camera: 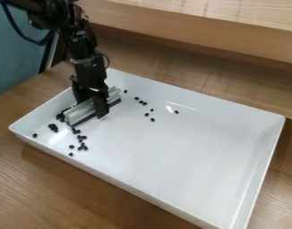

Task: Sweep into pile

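Sweeping bar in grip, I work a white tray (190,147) where the pile looks only partly made.

My pincer (92,105) is clamped on the pale, dark-edged sweeping bar (80,112), held low at the tray's left end; I cannot fairly tell whether its edge touches the floor. Small black pieces, apparently beans, bunch thickest at the bar's near end, with a tight clump (53,128) just beside. Left to gather, I judge: a loose trail (81,137) toward the near wall, a lone bean (35,135) near the left corner, and a scatter (144,103) beyond the bar, its outlier (176,112) farthest right.
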Action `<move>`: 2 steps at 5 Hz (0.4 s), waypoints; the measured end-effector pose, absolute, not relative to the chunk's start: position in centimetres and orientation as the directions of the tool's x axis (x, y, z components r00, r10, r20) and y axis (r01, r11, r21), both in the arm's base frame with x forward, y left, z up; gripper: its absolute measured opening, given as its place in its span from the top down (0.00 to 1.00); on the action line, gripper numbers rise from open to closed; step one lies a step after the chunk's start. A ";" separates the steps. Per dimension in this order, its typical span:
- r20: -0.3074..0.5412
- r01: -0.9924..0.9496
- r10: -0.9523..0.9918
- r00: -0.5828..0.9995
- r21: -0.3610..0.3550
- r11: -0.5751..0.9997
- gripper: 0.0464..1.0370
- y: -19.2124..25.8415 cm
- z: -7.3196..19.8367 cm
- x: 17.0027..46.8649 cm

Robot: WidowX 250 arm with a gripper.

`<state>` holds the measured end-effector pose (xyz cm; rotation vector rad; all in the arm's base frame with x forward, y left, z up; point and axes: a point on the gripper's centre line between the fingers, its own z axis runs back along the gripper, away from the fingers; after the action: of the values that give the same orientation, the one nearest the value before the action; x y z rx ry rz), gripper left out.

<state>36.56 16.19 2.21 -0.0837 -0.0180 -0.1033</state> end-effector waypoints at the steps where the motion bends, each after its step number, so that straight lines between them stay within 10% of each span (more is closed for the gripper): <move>1: 0.029 0.085 -0.082 0.996 -0.121 0.989 0.05 15.7 2.6 36.8; 2: 0.021 0.070 -0.067 0.997 -0.126 0.990 0.05 15.6 3.0 36.7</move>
<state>36.67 15.64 2.98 -0.1275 -0.0171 -0.0688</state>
